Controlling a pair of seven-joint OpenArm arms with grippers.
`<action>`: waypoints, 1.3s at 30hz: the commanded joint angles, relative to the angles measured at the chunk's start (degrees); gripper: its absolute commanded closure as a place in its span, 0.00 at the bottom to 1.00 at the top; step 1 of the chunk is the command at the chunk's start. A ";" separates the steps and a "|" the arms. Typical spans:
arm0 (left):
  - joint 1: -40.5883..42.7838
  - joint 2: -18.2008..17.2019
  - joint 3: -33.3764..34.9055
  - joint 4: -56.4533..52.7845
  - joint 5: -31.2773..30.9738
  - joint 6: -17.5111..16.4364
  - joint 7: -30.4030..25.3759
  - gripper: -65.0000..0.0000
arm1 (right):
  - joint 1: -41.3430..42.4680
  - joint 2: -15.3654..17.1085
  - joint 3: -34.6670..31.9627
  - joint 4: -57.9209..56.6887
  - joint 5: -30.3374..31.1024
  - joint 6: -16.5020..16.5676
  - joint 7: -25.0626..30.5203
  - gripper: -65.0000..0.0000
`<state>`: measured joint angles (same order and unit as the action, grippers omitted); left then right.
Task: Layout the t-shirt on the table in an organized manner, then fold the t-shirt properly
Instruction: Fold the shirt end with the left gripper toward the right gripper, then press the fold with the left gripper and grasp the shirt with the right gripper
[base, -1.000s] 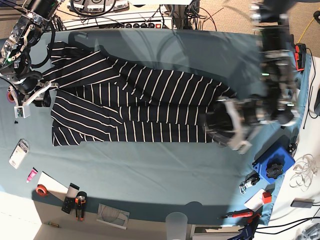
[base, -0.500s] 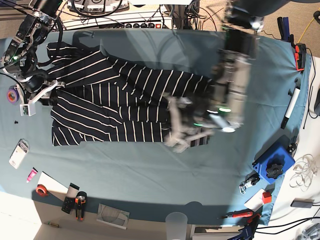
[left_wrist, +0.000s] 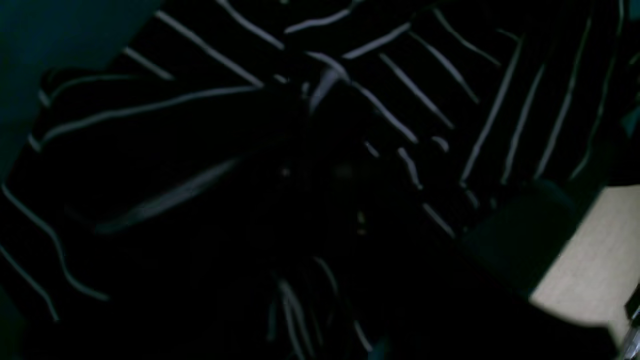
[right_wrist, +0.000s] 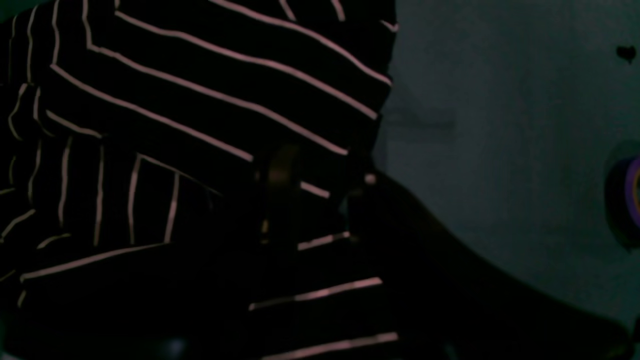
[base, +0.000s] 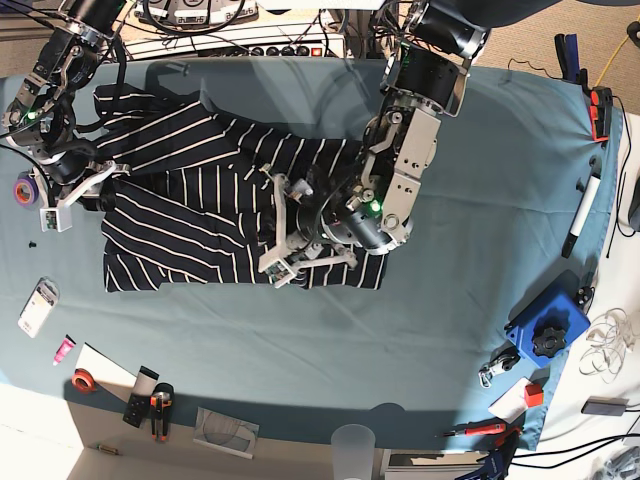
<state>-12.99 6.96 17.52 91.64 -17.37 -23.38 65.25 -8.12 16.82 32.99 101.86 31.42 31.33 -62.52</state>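
Observation:
The dark t-shirt (base: 180, 220) with thin white stripes lies on the left half of the teal table (base: 480, 150), its right part doubled over toward the middle. My left gripper (base: 283, 225) hangs above that doubled-over part, white fingers spread apart. The left wrist view shows mostly dim bunched striped cloth (left_wrist: 400, 75). My right gripper (base: 72, 195) sits at the shirt's left edge. In the right wrist view its dark fingers (right_wrist: 280, 200) stand apart over the striped edge (right_wrist: 200, 100), beside bare table (right_wrist: 500, 125).
A purple tape roll (base: 22, 188) lies just left of the right gripper. A blue box (base: 548, 330) and a marker (base: 582, 215) are on the right. A clear cup (base: 352, 445), hand tools (base: 150, 405) and red tape (base: 85, 380) line the front edge.
My left arm has swept from the table's right side to the middle, dragging the shirt's right end over onto the body. The right gripper shifted slightly at the left edge.

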 joint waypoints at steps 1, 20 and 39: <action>-1.14 0.96 -0.02 0.83 -2.25 -0.20 -2.47 0.63 | 0.52 0.96 0.35 0.83 0.50 -0.07 1.60 0.75; -5.73 1.40 -8.66 2.03 -4.96 2.86 4.39 0.52 | 0.55 0.98 0.35 0.85 -1.40 -0.09 2.93 0.75; -3.76 -1.11 -12.79 2.01 -9.92 1.20 4.59 0.52 | 1.90 1.01 0.70 0.85 0.87 -3.04 -10.82 0.47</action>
<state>-15.68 5.39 4.75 92.77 -26.26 -21.96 70.85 -7.20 16.78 33.17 101.84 31.57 27.92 -75.66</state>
